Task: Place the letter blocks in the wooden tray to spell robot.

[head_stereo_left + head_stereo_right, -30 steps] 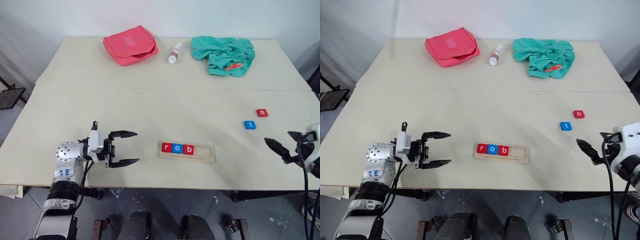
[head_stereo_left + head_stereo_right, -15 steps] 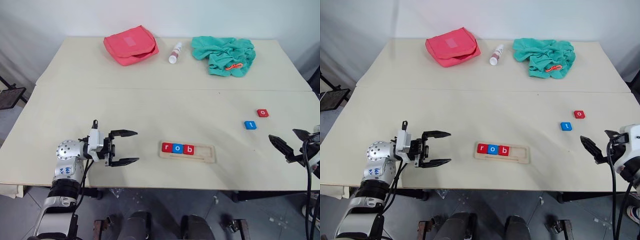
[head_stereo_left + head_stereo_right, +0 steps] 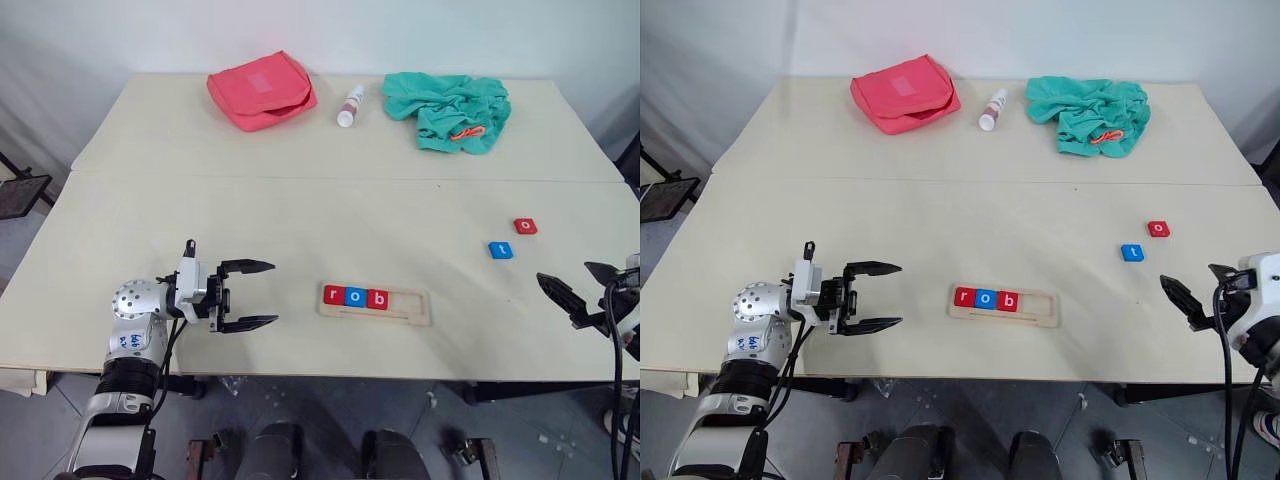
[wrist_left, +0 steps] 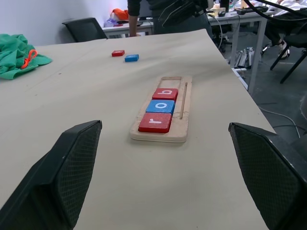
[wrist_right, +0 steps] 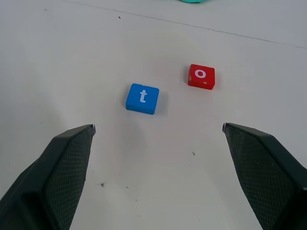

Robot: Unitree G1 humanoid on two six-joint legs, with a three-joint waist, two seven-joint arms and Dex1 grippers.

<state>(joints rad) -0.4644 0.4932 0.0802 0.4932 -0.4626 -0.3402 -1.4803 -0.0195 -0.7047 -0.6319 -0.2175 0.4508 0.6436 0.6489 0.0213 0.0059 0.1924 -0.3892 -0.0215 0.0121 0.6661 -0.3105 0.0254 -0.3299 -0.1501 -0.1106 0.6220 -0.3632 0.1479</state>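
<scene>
The wooden tray (image 3: 400, 310) lies near the table's front edge, a little right of centre. Its left part holds a red r (image 3: 333, 294), a blue o (image 3: 355, 296) and a red b (image 3: 377, 298); the right part of its slot is bare. A blue t block (image 3: 500, 250) and a red o block (image 3: 525, 226) lie loose on the table to the right. My left gripper (image 3: 262, 295) hovers open left of the tray, pointing at it. My right gripper (image 3: 578, 287) is open at the right edge, nearer than the t (image 5: 142, 98) and o (image 5: 201, 76).
At the back of the table lie a pink pouch (image 3: 261, 89), a small white bottle (image 3: 349, 105) and a crumpled green cloth (image 3: 452, 110). A seam runs across the table (image 3: 300, 210). A black chair (image 3: 20, 192) stands beyond the left edge.
My right gripper has shifted slightly toward the right edge of the head views. The left gripper, blocks and tray are where they were.
</scene>
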